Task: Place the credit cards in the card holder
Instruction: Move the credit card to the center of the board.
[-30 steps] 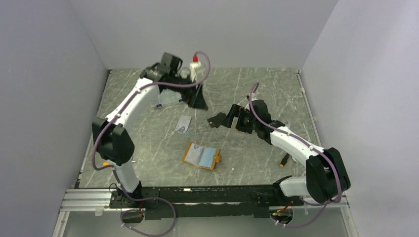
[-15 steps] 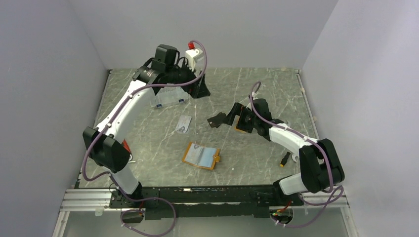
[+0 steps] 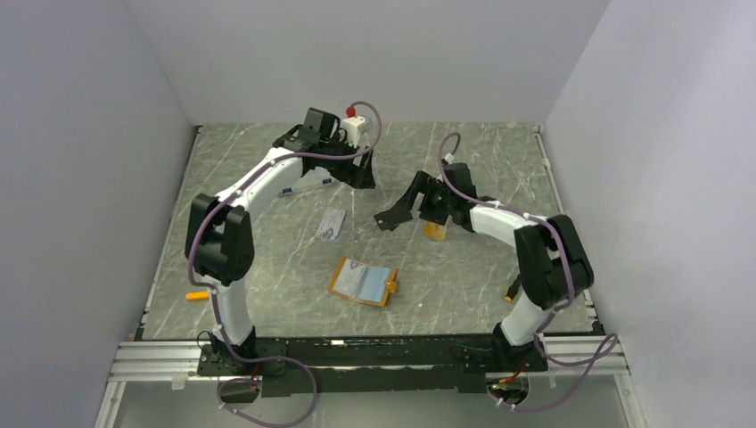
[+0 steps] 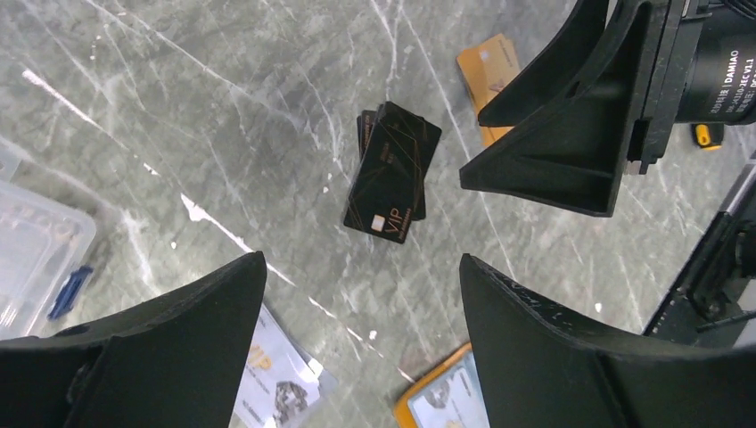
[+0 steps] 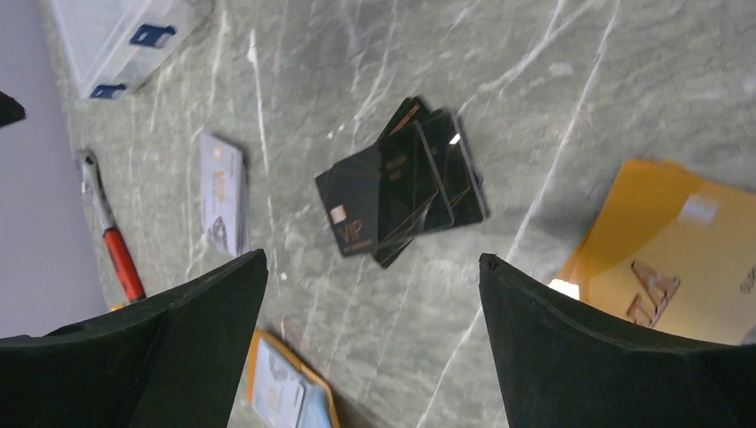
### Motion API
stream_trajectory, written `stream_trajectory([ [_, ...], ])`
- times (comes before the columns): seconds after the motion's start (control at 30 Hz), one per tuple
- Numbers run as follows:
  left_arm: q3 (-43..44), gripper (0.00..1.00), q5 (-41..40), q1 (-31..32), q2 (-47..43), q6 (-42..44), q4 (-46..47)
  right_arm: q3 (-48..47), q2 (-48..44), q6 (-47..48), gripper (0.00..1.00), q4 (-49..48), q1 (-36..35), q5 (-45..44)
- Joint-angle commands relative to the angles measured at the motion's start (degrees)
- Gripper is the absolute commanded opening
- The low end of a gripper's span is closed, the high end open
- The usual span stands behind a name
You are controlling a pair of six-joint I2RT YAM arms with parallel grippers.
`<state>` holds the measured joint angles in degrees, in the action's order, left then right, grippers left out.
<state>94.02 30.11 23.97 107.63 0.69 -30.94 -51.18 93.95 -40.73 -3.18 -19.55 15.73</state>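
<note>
The card holder [image 3: 364,282] lies open near the table's middle, orange outside and pale blue inside. A small stack of black credit cards [image 4: 393,169] [image 5: 401,187] lies flat. An orange card [image 3: 434,230] [image 4: 488,67] [image 5: 679,259] sits to its right. A whitish card [image 3: 331,223] [image 4: 272,379] [image 5: 223,192] lies to its left. My left gripper [image 3: 361,169] [image 4: 361,260] hangs open and empty above the black cards. My right gripper [image 3: 395,211] [image 5: 372,257] is open and empty beside them.
A clear plastic box [image 3: 299,181] [image 4: 36,250] [image 5: 125,36] stands at the back left, partly under the left arm. An orange-handled tool [image 3: 197,294] [image 5: 116,245] lies at the left, and another small tool [image 3: 514,287] lies near the right arm's base.
Both arms have shifted their elbows inward while the grippers stayed near the black cards. The left wrist dipped slightly, and the right wrist sank and tilted toward the back.
</note>
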Motion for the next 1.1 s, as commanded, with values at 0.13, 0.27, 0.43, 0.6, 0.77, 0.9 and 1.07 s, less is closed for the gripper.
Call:
stream_trajectory([
  [0.13,-1.58,0.86,3.02,2.75,7.01,-5.03,9.63,-11.24,10.72,2.86,0.90,-1.15,1.25,-0.65],
  [0.27,-5.64,0.86,3.86,2.58,7.42,-6.47,15.10,-13.16,14.33,4.01,0.90,-1.95,2.26,0.48],
  [0.43,-5.56,0.82,6.71,0.78,9.45,-10.43,17.91,-13.34,18.53,3.72,0.85,-4.16,3.00,3.98],
  [0.6,-8.95,0.79,7.76,-1.12,7.84,-10.59,19.60,-12.16,20.57,3.86,0.79,-5.58,2.63,6.14],
  [0.77,-11.28,0.76,7.40,-1.64,6.03,-9.40,17.56,-10.11,20.65,4.39,0.75,-4.61,0.29,5.98],
  [0.9,-15.38,0.76,6.69,-1.78,3.17,-8.27,18.40,-6.97,19.56,3.63,0.75,-5.78,-1.52,5.58],
  [1.07,-16.99,0.75,5.75,-2.16,2.10,-5.99,17.47,-4.35,18.23,2.32,0.74,-6.41,-3.50,4.71],
])
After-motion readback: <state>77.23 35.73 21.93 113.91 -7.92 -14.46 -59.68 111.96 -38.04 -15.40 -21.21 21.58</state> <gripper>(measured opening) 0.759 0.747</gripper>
